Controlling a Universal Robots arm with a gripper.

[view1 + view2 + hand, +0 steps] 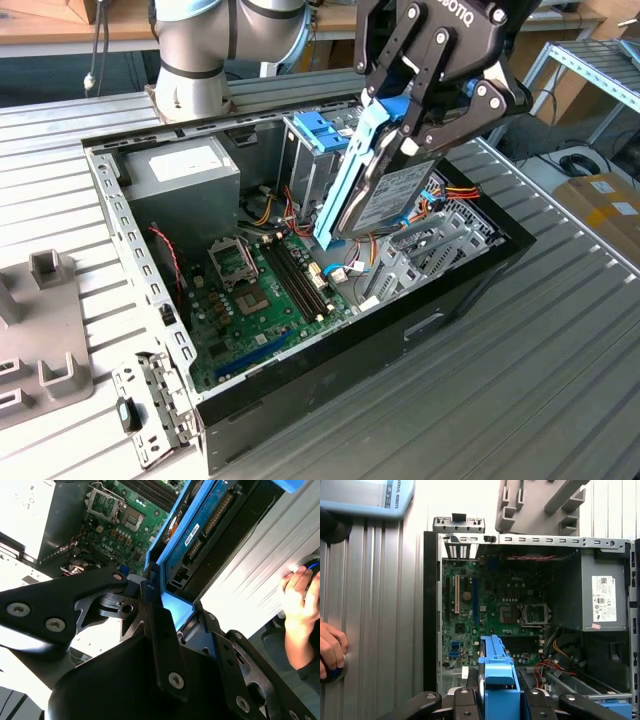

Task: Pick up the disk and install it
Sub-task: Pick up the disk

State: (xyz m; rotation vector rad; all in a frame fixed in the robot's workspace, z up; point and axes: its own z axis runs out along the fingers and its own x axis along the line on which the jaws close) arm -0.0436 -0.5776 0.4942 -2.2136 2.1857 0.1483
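Above the open computer case (400, 335) on the bench (560, 400), I have my hand (415, 125) clamped on the upper end of the disk (385, 195), with the fingers pressed against its blue carrier frame (345, 170). The disk hangs tilted in the air, its lower end over the motherboard (255, 300) and just beside the drive cage (310, 160). In the first wrist view the carrier's blue end (497, 680) sits between my fingers, with the grey power-supply box (602, 597) off in the case's far corner.
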